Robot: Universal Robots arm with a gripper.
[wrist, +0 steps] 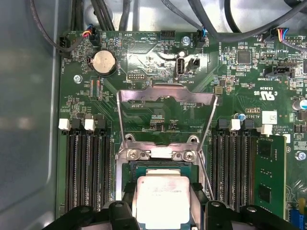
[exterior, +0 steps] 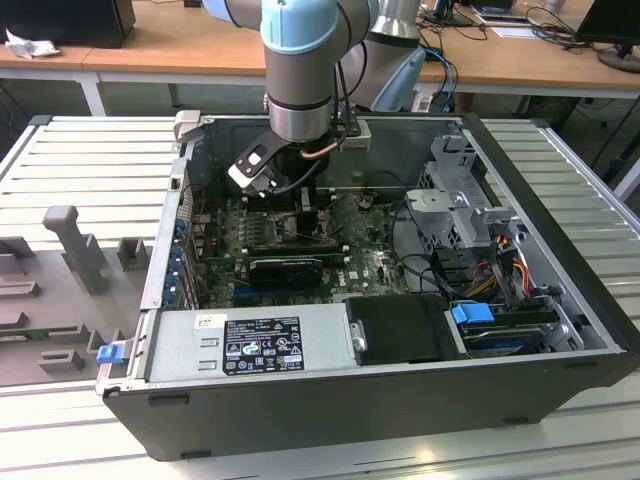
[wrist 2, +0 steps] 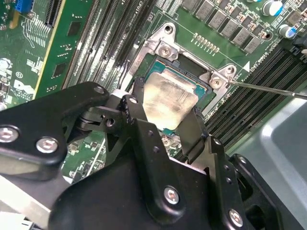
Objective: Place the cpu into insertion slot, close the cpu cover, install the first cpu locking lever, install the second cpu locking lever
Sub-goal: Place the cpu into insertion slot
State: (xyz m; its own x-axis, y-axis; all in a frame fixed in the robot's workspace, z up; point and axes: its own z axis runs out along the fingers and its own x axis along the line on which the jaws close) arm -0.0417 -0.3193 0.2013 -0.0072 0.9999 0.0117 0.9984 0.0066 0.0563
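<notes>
Hand (wrist 2: 168, 109) grasps the cpu (wrist 2: 171, 93), its black fingers (wrist 2: 139, 111) pressed against two opposite edges of the chip, silvery top facing up; the cpu hangs right over the insertion slot (wrist 2: 189, 64), whose dark frame shows around it, and whether it is already seated I cannot tell; the cpu cover (wrist: 165, 94) stands swung open from its hinge at one side of the slot, green board showing through its square window in the first wrist view; a thin metal lever (wrist 2: 268, 89) sticks out free beside the slot's silver bracket in the second wrist view; long black memory slots (wrist: 86, 167) run on both sides of the slot; in the exterior view the arm (exterior: 300, 70) reaches down into an open computer case (exterior: 560, 300) that lies on a ribbed metal bench (exterior: 80, 160).
</notes>
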